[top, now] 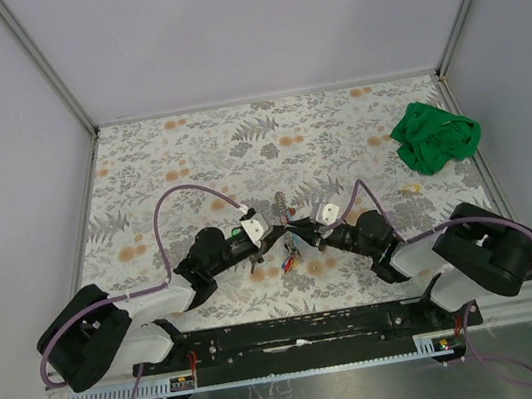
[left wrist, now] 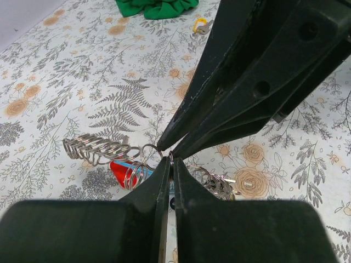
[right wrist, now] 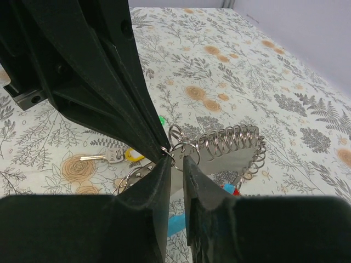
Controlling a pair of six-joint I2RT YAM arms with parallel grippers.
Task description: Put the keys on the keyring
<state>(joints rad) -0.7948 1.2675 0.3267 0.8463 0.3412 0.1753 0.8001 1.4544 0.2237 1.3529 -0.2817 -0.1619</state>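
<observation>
Keyring (left wrist: 149, 152) is held up above mid-table, its split ring between both sets of tips. Left gripper (left wrist: 171, 164): fingers together on the ring wire. Right gripper (right wrist: 176, 161): narrow slit, ring at its tips, can't tell if it bites. Right wrist only: yellow-capped key (right wrist: 115, 158) flat on the table (right wrist: 247, 66) beyond the ring in view; green key (right wrist: 162, 119) mostly hidden behind the left finger. Left wrist only: another yellow key (left wrist: 202, 26) well apart, near the green cloth (left wrist: 156, 6).

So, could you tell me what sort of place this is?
Probably a robot lab test cell rather than a home: plain pale walls on metal frame posts enclose a floral-covered table.
</observation>
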